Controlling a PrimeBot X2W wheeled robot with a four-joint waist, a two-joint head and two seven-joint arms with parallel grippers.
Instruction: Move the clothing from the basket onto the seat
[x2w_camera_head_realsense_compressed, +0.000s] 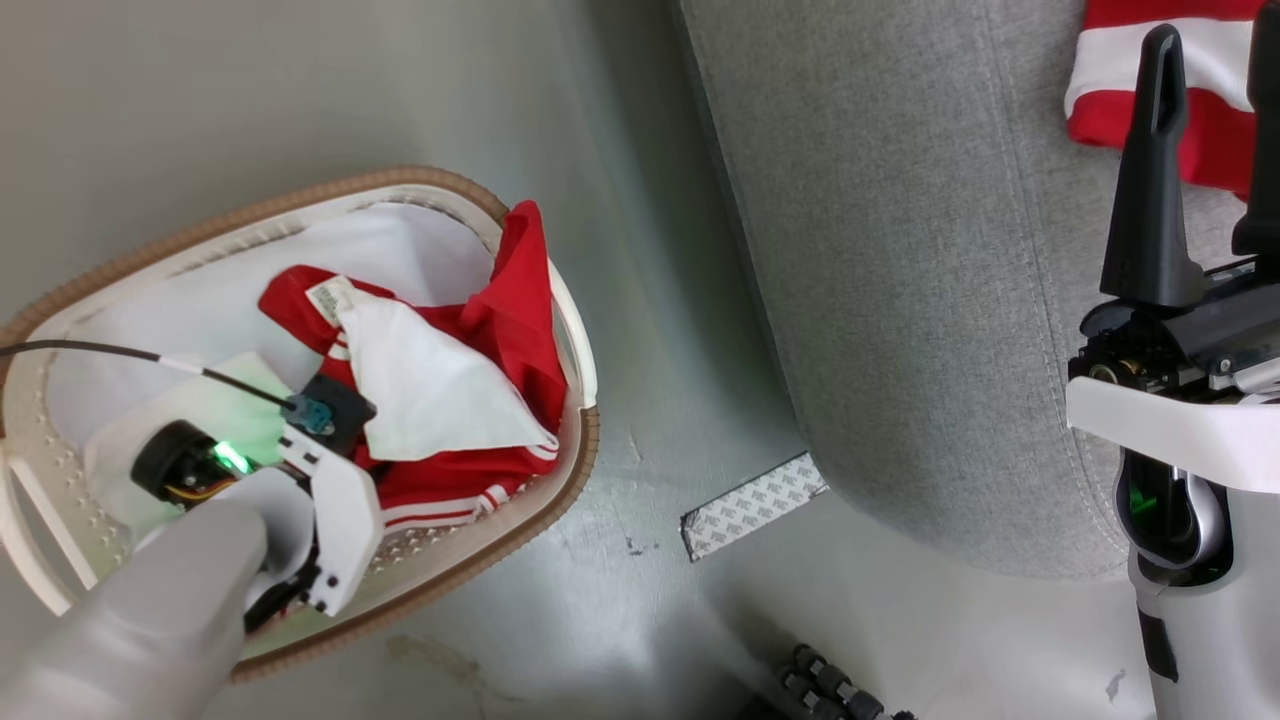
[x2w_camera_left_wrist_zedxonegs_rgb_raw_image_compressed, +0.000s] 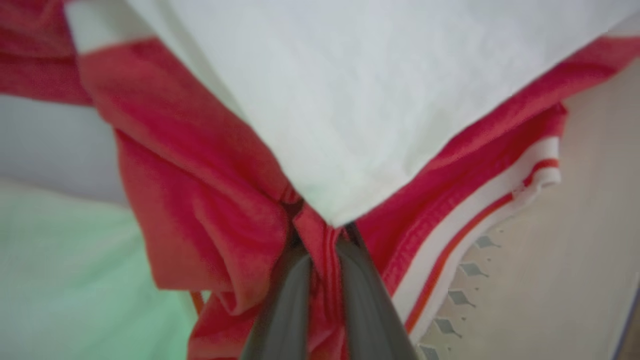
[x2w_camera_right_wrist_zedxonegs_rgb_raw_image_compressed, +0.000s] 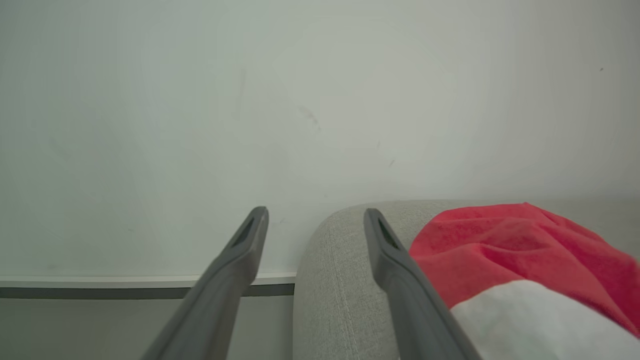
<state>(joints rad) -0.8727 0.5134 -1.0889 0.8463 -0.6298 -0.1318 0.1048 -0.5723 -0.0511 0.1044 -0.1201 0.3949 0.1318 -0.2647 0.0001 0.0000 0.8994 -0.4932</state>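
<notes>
A red garment with white panels and stripes (x2w_camera_head_realsense_compressed: 470, 400) lies crumpled in the oval cream basket (x2w_camera_head_realsense_compressed: 585, 420) on the floor. My left arm reaches down into the basket. In the left wrist view my left gripper (x2w_camera_left_wrist_zedxonegs_rgb_raw_image_compressed: 325, 240) is shut on a fold of this red clothing (x2w_camera_left_wrist_zedxonegs_rgb_raw_image_compressed: 210, 200), with red cloth pinched between the dark fingers (x2w_camera_left_wrist_zedxonegs_rgb_raw_image_compressed: 285, 295). Another red and white garment (x2w_camera_head_realsense_compressed: 1110, 70) lies on the grey seat (x2w_camera_head_realsense_compressed: 900, 280) at the upper right. My right gripper (x2w_camera_right_wrist_zedxonegs_rgb_raw_image_compressed: 315, 220) hovers open above the seat's edge (x2w_camera_right_wrist_zedxonegs_rgb_raw_image_compressed: 335, 280), beside that garment (x2w_camera_right_wrist_zedxonegs_rgb_raw_image_compressed: 520, 250), holding nothing.
A plain pale cloth (x2w_camera_head_realsense_compressed: 200, 310) lines the basket under the red garment. A patterned grey strip (x2w_camera_head_realsense_compressed: 750, 505) lies on the floor between basket and seat. A pale wall (x2w_camera_right_wrist_zedxonegs_rgb_raw_image_compressed: 300, 100) rises behind the seat. Dark ribbed parts (x2w_camera_head_realsense_compressed: 830, 685) show at the bottom edge.
</notes>
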